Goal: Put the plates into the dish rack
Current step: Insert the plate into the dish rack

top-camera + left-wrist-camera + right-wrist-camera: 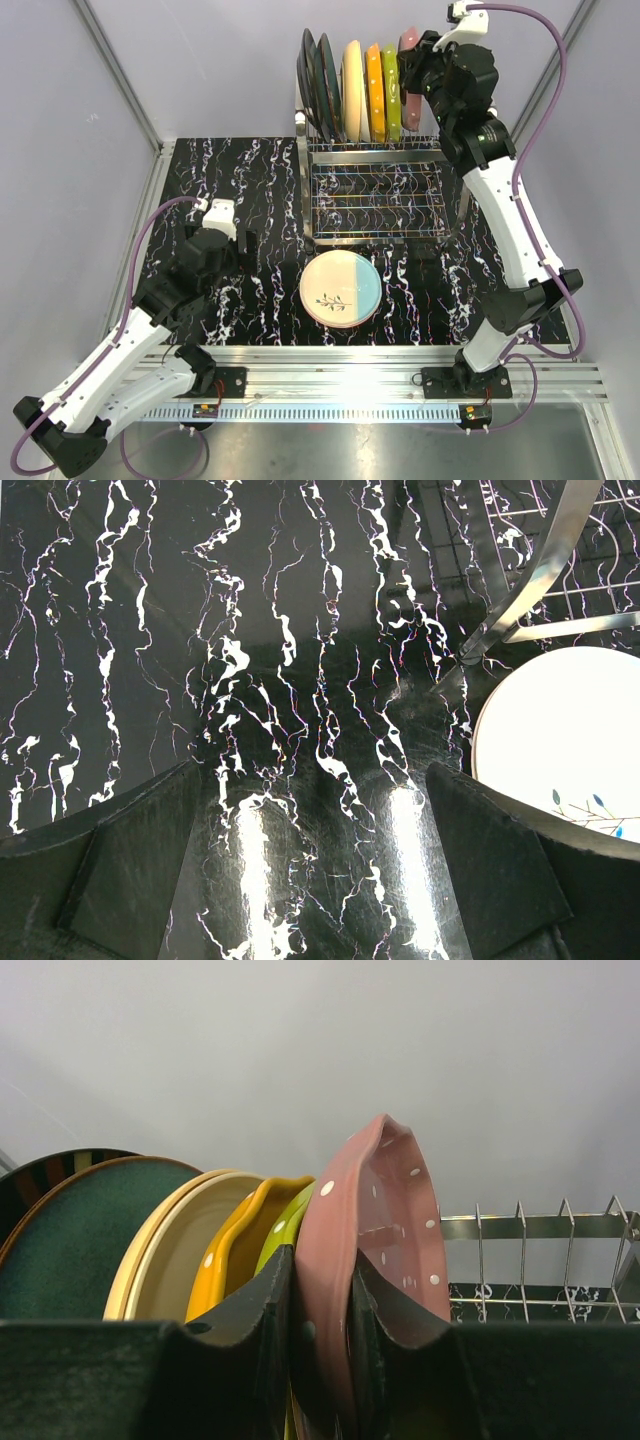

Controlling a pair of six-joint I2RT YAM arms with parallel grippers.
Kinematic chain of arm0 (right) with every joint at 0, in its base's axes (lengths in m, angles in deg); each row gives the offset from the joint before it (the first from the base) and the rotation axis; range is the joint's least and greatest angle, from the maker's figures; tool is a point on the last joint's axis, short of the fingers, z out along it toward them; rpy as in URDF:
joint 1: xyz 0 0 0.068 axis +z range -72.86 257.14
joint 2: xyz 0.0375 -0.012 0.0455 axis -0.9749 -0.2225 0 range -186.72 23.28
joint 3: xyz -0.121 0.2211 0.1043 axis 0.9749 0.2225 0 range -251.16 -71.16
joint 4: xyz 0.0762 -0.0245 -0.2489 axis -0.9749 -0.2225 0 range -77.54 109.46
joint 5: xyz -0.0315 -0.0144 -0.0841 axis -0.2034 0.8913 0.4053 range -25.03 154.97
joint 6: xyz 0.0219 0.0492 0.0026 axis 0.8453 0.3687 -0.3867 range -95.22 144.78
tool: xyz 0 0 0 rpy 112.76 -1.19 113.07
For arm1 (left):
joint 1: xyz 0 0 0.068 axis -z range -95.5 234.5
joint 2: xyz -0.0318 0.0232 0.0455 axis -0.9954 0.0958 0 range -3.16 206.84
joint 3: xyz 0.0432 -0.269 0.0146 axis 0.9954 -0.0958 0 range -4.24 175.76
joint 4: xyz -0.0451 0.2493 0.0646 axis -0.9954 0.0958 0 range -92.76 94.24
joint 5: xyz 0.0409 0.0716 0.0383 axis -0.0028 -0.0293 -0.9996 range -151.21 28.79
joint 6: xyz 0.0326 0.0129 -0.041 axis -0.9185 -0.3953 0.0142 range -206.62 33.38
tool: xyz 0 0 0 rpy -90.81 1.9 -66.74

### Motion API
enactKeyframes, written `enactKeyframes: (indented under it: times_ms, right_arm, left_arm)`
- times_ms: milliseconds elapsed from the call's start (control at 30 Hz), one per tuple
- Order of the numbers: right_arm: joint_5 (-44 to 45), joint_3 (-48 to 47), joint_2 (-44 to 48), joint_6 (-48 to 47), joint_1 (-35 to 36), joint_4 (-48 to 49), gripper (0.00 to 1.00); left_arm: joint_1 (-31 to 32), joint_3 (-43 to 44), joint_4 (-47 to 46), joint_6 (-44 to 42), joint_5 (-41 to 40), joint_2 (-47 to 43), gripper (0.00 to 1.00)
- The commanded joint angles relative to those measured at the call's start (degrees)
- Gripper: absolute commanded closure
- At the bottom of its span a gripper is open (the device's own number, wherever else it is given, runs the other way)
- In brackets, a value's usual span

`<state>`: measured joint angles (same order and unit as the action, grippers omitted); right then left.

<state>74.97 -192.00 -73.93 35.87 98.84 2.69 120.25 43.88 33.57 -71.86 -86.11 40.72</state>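
In the chrome dish rack stand two dark plates, a cream plate, an orange plate and a green plate, all on edge. My right gripper is shut on the rim of a pink white-dotted plate, held upright just right of the green one, at the row's right end. A pale blue-and-cream sprig plate lies flat on the table in front of the rack. My left gripper hangs open over bare table left of that plate.
The table top is black marble-patterned. Free rack tines stand to the right of the pink plate. A rack leg shows at the upper right of the left wrist view. Grey walls enclose the back and sides.
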Motion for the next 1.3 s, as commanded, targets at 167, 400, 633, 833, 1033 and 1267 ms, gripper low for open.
enactKeyframes:
  times_ms: [167,400,633,833,1033,1267]
  right_arm:
    - [-1.21,5.69,5.36,2.44,-0.07,8.69,0.99]
    - [-0.95,5.61,4.57,1.12,-0.07,6.23,0.93]
    - [-2.79,6.84,4.31,1.21,0.02,5.44,1.0]
    - [-3.58,5.79,4.22,-0.37,-0.07,4.56,1.0]
    - [-3.76,7.01,4.92,-1.16,-0.07,4.12,1.0]
    - [-2.18,9.92,5.98,-4.41,-0.07,4.74,0.96]
  left_arm:
    - [-0.24,-0.39,-2.76,-0.26,-0.93,-0.64,0.01]
    - [-0.33,-0.39,-2.76,-0.35,-1.11,-0.46,0.01]
    - [-0.33,-0.39,-2.76,-0.35,-1.29,-0.11,0.01]
    - [-0.33,-0.83,-3.29,-0.88,-1.37,-0.37,0.01]
    - [-0.33,-1.45,-5.04,-2.11,-1.29,-0.98,0.01]
    - [-0.24,-2.94,-6.89,-3.25,-1.37,-3.53,0.01]
